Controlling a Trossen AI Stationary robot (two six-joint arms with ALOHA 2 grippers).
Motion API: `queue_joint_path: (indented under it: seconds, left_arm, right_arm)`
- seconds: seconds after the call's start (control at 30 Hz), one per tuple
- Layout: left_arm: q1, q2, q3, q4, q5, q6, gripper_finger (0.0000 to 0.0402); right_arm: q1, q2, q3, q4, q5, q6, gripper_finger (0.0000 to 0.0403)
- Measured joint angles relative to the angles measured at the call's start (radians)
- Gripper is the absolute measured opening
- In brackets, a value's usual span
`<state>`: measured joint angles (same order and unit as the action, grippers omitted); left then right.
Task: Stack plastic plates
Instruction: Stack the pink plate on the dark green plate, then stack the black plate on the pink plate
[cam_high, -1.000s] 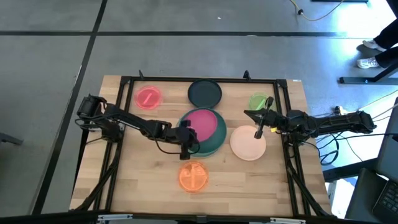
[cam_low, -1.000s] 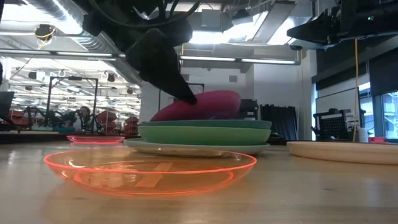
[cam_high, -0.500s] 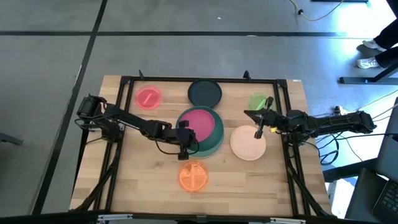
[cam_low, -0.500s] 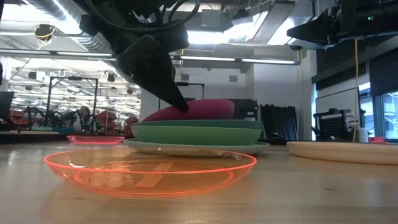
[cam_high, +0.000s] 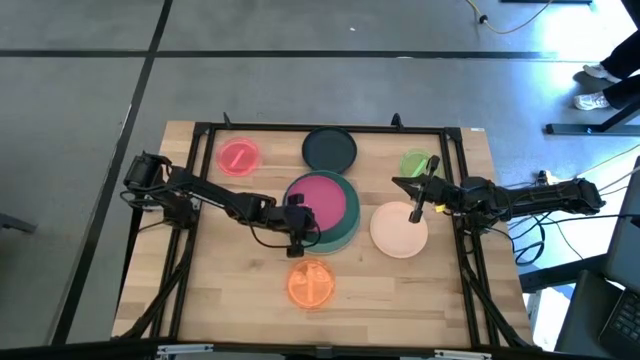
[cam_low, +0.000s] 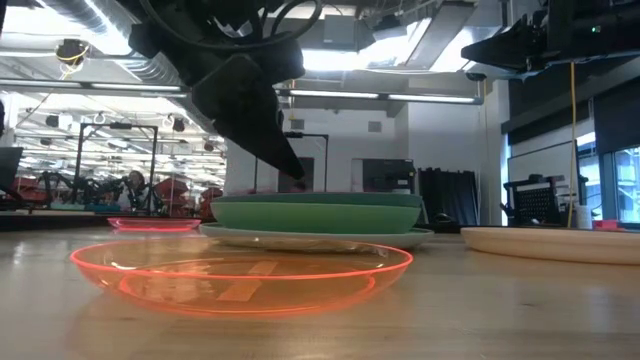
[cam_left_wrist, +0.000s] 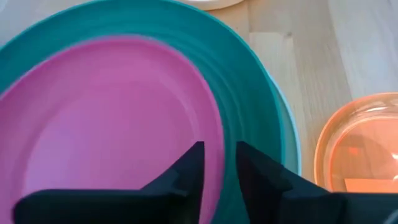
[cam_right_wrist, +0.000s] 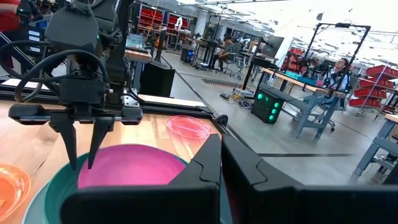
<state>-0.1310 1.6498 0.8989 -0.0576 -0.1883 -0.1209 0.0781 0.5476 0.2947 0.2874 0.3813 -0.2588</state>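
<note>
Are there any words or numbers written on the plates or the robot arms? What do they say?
None can be read.
The magenta plate, orange plate, pink plate, dark navy plate, light green plate and peach plate: no writing shows.
Left gripper and right gripper: no label shows.
Signs in the room behind: too small and blurred.

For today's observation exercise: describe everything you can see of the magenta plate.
The magenta plate is round, matte, plastic-looking, with a shallow raised rim. It lies flat, nested in the larger teal plate at the table's centre, topping that stack. The left gripper, fingers parted, stands at its near edge, astride the rim; contact is unclear.
</note>
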Motion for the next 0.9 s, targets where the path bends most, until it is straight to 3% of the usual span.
queue_joint_path:
  seconds: [0.2,0.43,0.57,0.9]
  left_arm:
    - [0.008,-0.048,0.018,-0.026,-0.006,0.006,0.0109]
    - [0.052,-0.081,0.153,-0.093,-0.090,0.117,0.0110]
    - [0.118,-0.079,0.212,-0.130,-0.132,0.155,0.0110]
    - [0.337,-0.045,0.214,-0.132,-0.125,0.156,0.0110]
  right_arm:
    - [0.000,0.000,0.000,0.000,0.000,0.000,0.0007]
    - [0.000,0.001,0.000,0.001,-0.001,0.000,0.0008]
    - [0.000,0.007,0.000,0.001,-0.003,0.000,0.0007]
    - [0.000,0.008,0.000,0.003,0.000,0.000,0.0007]
